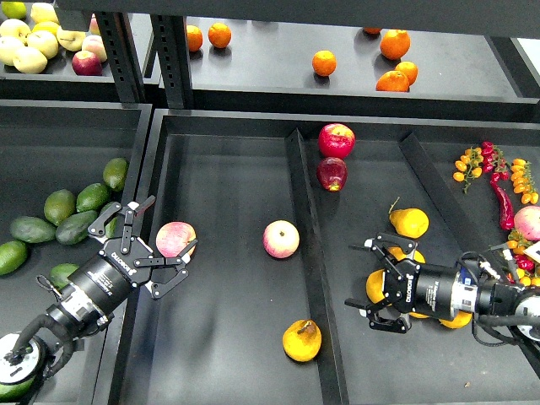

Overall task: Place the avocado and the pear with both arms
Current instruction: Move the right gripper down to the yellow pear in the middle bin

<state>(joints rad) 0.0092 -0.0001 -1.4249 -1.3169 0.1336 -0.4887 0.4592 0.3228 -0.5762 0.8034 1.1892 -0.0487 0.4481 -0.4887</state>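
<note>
Spanning the view are black divided trays (228,169) under a dark shelf (278,59) of oranges. Left gripper (160,245) spread beside avocados (76,226); right gripper (371,283) splayed over pears (408,223), another pear (302,340) nearby

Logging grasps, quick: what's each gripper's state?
Left gripper: open, empty, beside a pink apple.
Right gripper: open, empty, over yellow pears.

Left arm comes in from the lower left, its gripper (150,246) spread open, fingers pointing up and right. Right arm reaches in from the right, its gripper (364,284) open, fingers pointing left.
</note>
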